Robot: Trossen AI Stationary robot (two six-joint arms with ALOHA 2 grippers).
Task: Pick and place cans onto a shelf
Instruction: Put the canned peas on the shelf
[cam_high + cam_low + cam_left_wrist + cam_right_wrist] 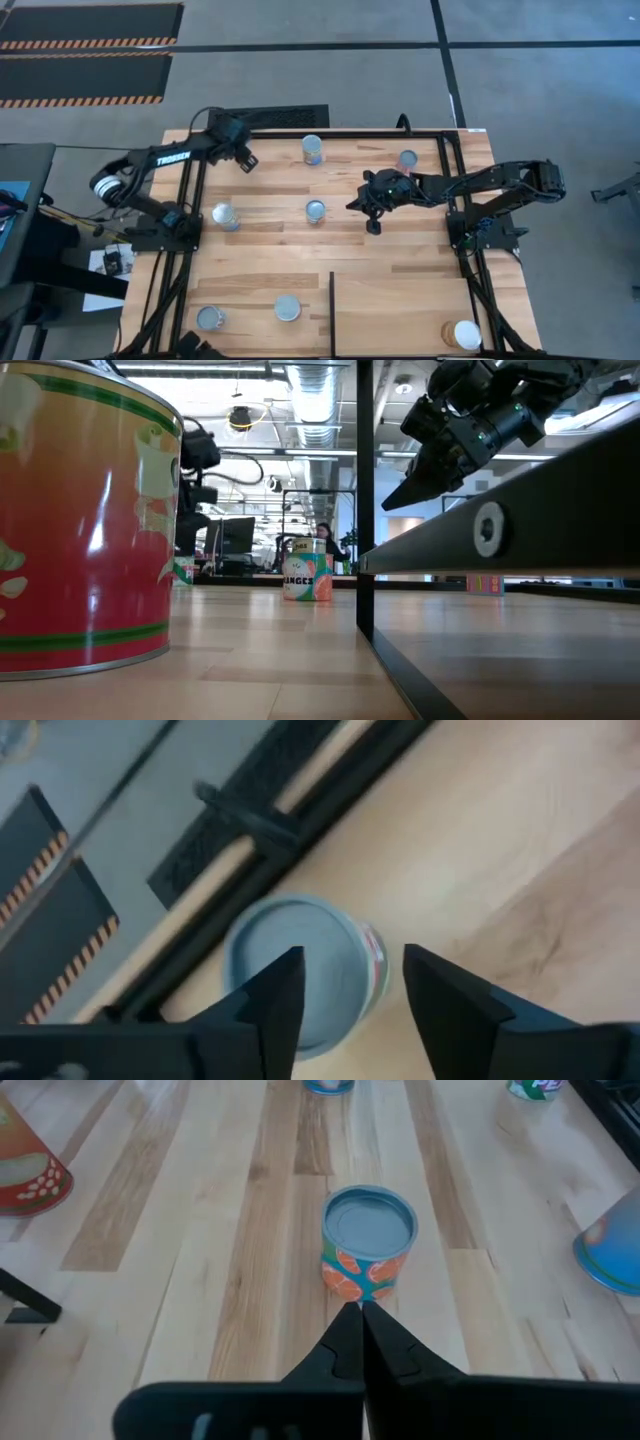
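Nearest the low camera, a red can (80, 520) fills the left of the frame, with the black divider bar (364, 500) of the shelf (400, 315) just right of centre. In the high view the shelf is the lower-right section, and one white-topped can (467, 333) already stands in its corner. Two cans (209, 318) wait at lower left on the surface (260, 260), well apart from the shelf.

Mid-frame, the right hand (371, 213) hovers with its fingers pressed together, just right of the orange-labelled can (369, 1243) at the centre. With the fingers together, a descent would likely strike the lid or knock the can over; they must part first.

Farther up, the left hand (345, 1010) sits at upper left with fingers apart, above a grey-topped can (305, 970) beside the surface's black frame (250, 815). That frame crowds the can, so a finger could catch on it. Two more cans (313, 149) stand along the top edge.
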